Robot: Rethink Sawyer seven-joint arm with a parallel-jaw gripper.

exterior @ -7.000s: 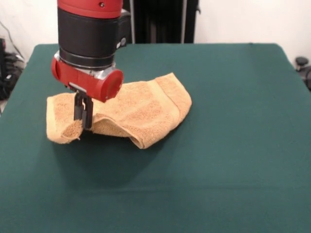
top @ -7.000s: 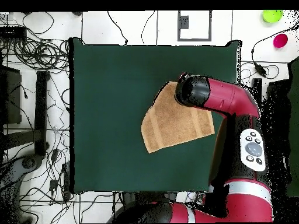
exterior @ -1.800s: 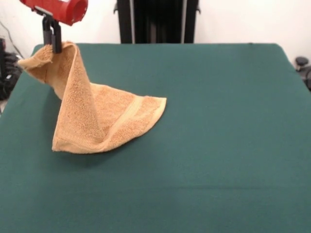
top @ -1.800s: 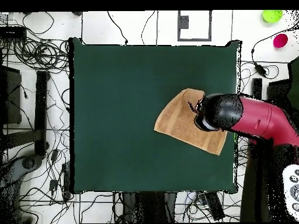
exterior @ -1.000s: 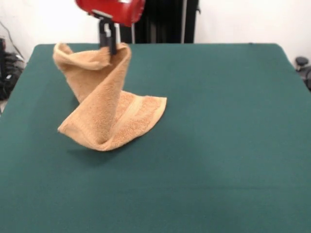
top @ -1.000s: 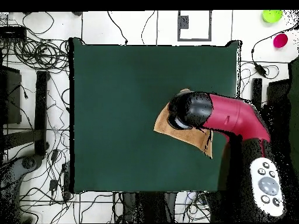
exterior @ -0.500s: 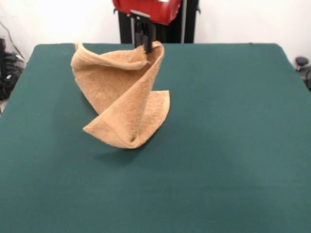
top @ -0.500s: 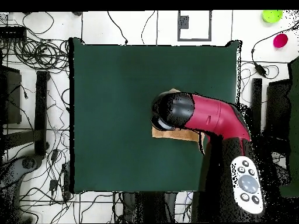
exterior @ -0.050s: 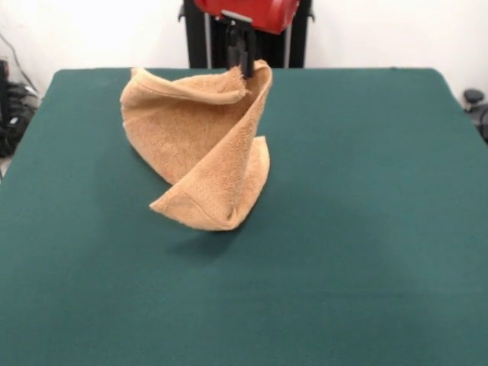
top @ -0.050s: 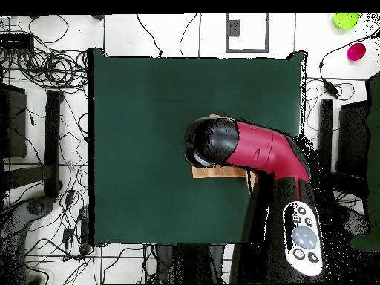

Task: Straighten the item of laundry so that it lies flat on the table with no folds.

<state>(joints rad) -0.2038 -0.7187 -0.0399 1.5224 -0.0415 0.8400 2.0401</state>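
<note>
Hanging from the gripper (exterior @ -0.050s: 242,59), the towel (exterior @ -0.050s: 202,149) is held pinched by one top edge between shut fingers, high over the table (exterior @ -0.050s: 366,229). If it is released now, a crumpled heap could result, because the cloth is twisted round itself. A slip could also be caused by the small bite on the edge. The towel is seen as a tan-orange terry cone, its lowest corner appearing just clear of the green top, left of the table's middle. In the overhead view most of it is hidden under the arm (top @ -0.050s: 252,152).
</note>
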